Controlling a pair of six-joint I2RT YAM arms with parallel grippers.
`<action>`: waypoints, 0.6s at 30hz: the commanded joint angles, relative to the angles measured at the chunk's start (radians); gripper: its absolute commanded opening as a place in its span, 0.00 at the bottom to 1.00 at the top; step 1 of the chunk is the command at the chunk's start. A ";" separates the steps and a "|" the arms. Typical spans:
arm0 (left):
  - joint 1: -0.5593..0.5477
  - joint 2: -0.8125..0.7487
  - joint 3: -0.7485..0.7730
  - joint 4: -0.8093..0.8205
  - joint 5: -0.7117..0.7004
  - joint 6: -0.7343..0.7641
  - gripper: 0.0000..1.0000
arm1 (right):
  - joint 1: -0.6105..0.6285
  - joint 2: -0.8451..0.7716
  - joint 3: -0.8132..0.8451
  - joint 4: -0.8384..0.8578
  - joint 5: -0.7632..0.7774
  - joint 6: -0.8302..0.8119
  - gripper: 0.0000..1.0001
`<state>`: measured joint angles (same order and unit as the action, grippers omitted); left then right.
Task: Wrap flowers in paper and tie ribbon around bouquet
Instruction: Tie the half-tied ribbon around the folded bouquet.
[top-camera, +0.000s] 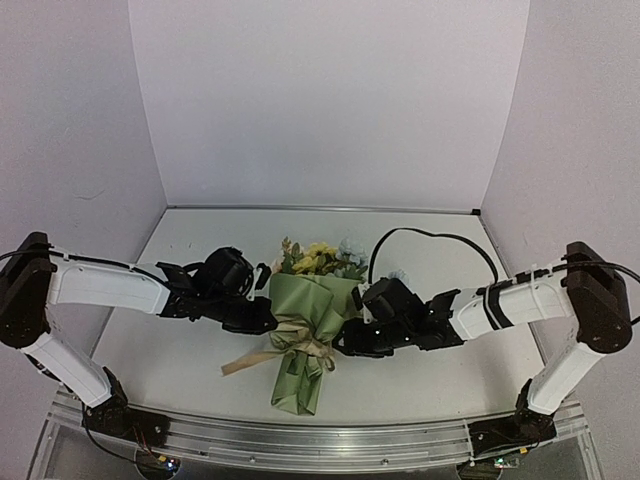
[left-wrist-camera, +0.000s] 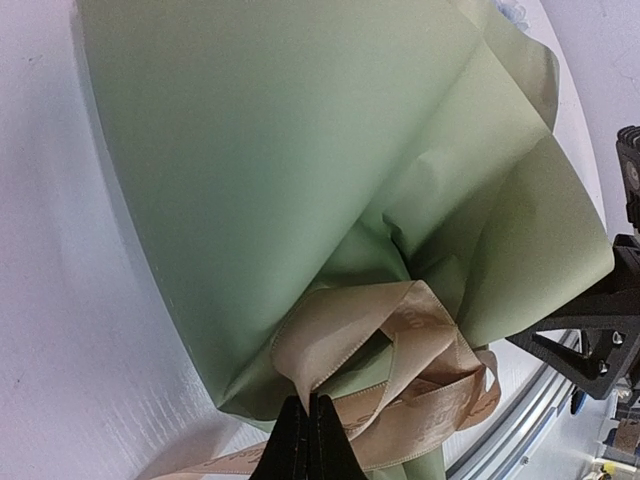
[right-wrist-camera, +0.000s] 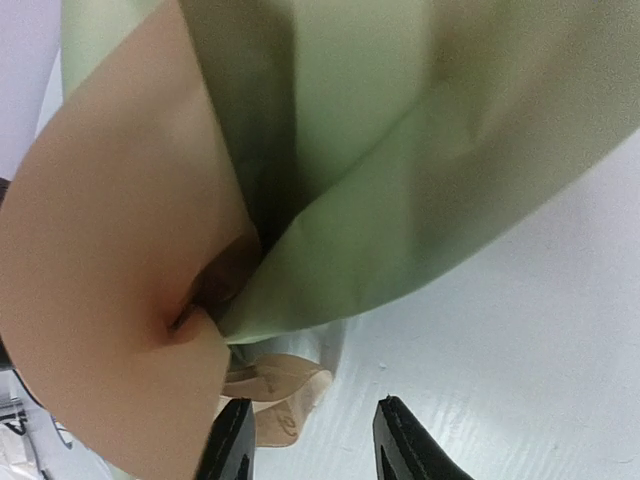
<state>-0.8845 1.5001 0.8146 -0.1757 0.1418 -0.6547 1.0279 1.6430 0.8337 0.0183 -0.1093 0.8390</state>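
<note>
Top external view: the bouquet (top-camera: 303, 330) lies mid-table, flowers (top-camera: 320, 260) toward 12 o'clock and the cone's tip toward 6, with the ribbon (top-camera: 300, 345) knotted round its waist and one tail trailing toward 8 o'clock. The left gripper (top-camera: 262, 318) comes in from 9 o'clock. In its wrist view we see its fingers pressed fully together on a strand of ribbon at the loop's foot, likely to draw the bow tight. The right gripper (top-camera: 350, 340) sits at 3 o'clock with its jaws about half apart and nothing between them. The olive paper (right-wrist-camera: 420, 200) and a ribbon loop lie just ahead of it, so we judge it steadies the wrap. The table (top-camera: 420, 380) is smooth and white, bare white walls (top-camera: 330, 100) close in three sides, and a metal rail (top-camera: 300, 440) runs along the near edge.
</note>
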 joint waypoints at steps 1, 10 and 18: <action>0.004 0.015 0.036 0.009 0.020 0.008 0.00 | 0.002 0.047 0.015 0.142 -0.063 0.050 0.43; 0.004 0.000 0.029 0.011 0.022 0.002 0.01 | 0.002 0.086 0.021 0.150 -0.049 0.072 0.35; 0.004 0.000 0.027 0.016 0.026 -0.001 0.02 | 0.027 0.056 0.005 0.149 -0.073 0.046 0.30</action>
<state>-0.8845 1.5131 0.8158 -0.1757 0.1580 -0.6552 1.0346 1.7335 0.8360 0.1413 -0.1663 0.9030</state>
